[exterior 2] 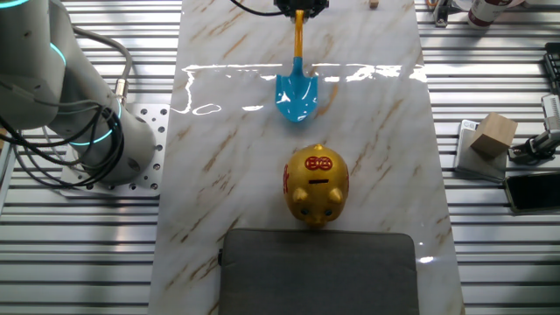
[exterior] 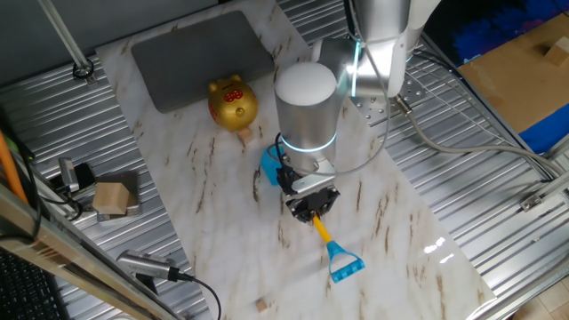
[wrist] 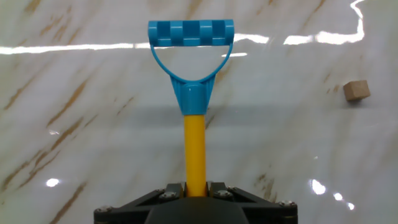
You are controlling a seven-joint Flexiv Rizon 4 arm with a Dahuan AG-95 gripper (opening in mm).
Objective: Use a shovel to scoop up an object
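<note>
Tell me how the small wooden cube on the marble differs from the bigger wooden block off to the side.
The small cube lies on the marble tabletop; the bigger block sits off it, on the ribbed metal surface. The small cube is far smaller than the bigger block. The small cube lies by itself; the bigger block sits on a grey holder. Both are plain tan wood.
</note>
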